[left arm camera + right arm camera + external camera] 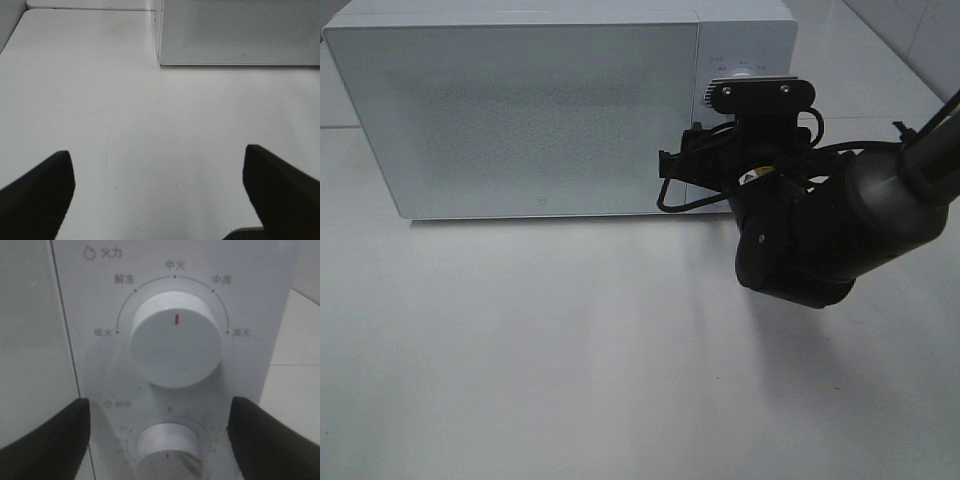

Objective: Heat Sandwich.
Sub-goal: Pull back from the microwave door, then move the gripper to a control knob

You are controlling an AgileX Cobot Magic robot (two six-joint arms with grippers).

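The sandwich is out of view in every frame. The white microwave [520, 110] stands at the back of the table with its door closed. My right arm [790, 230] reaches up to the microwave's control panel [170, 365]. My right gripper [160, 425] is open, with the lower dial [169, 447] between its dark fingers [45, 440] and a gap on both sides. Above it sits the upper dial [175, 342], its red mark pointing straight up. My left gripper [156, 165] is open over the bare tabletop [150, 130], holding nothing.
The left wrist view shows the microwave's lower corner [161, 60] ahead and the table's edge [15, 35] to one side. A black cable loop [695, 200] hangs from the right wrist near the microwave door.
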